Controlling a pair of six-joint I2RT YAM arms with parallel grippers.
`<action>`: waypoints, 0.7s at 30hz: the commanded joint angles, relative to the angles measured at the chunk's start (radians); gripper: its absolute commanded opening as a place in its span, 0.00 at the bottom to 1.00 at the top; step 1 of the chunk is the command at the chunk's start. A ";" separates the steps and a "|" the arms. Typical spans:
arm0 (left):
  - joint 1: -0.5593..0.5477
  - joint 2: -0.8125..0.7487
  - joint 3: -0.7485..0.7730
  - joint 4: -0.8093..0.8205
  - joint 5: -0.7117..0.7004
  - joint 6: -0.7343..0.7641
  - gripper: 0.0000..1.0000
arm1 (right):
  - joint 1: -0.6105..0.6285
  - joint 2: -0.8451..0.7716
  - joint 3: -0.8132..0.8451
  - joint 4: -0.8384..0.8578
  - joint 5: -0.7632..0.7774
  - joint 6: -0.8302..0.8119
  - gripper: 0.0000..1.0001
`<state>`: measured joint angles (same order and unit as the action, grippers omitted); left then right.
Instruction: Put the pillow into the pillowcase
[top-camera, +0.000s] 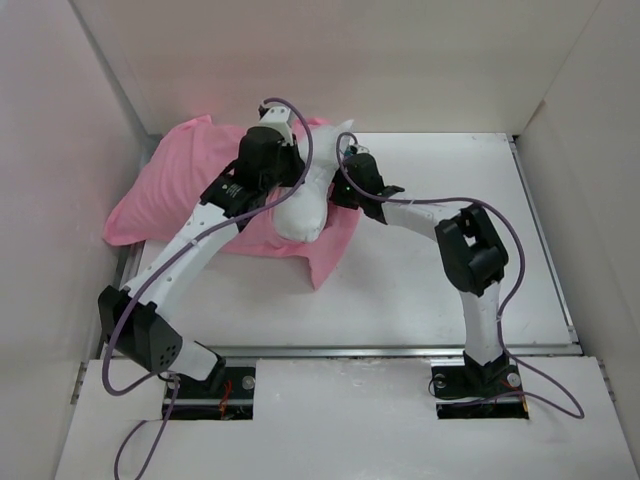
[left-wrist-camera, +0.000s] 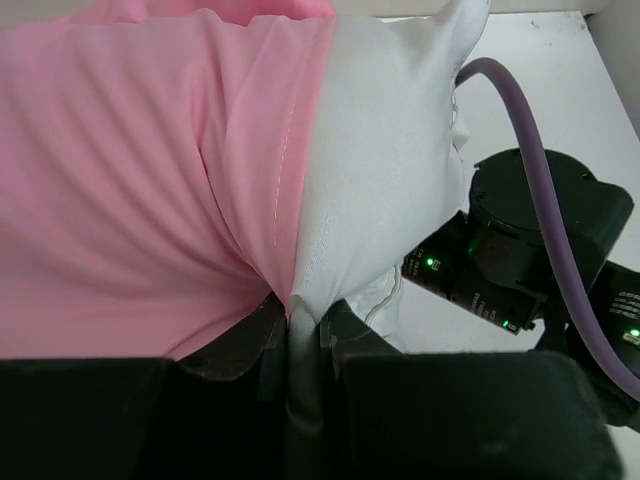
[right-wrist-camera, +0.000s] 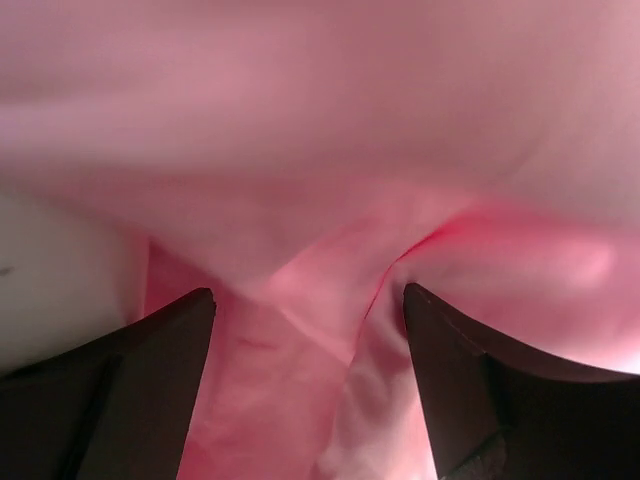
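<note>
Entry: pillow (top-camera: 303, 212), white, lying near the back middle of the table (top-camera: 430, 285), its bulk apparently sitting inside the pillowcase (top-camera: 165, 195) while one end is bulging out of the mouth toward the right arm. Left gripper (left-wrist-camera: 300, 335): pinching tight on the line where the pink hem meets white cloth. It is holding the pillowcase edge; whether pillow cloth is caught in the same pinch cannot be told. Right gripper (right-wrist-camera: 310, 375): jaws standing wide, holding nothing, with loose pink folds bunching between the fingers. Hazards, as judged: if the left pinch is trapping both layers, any pull on the hem is likely dragging the pillow back out with it. The satin is looking slippery, so the hem may be sliding free under tension. The right gripper, closing here, risks grabbing a slack fold, not the opposite hem, leaving the mouth narrow and the exposed end jamming against it.
</note>
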<state>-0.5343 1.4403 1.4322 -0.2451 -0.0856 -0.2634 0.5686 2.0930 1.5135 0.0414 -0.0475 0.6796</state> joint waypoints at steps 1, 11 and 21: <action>-0.007 -0.109 0.016 0.165 0.070 -0.023 0.00 | 0.020 0.018 0.004 0.202 -0.038 0.070 0.82; -0.007 -0.152 0.007 0.175 0.101 -0.023 0.00 | 0.020 0.061 0.005 0.344 -0.032 0.149 0.58; -0.007 -0.063 -0.015 0.161 -0.167 -0.025 0.00 | -0.028 -0.198 -0.123 -0.090 0.179 -0.011 0.00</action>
<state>-0.5442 1.3685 1.4136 -0.2123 -0.1246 -0.2710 0.5720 2.0289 1.4330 0.0982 0.0444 0.7330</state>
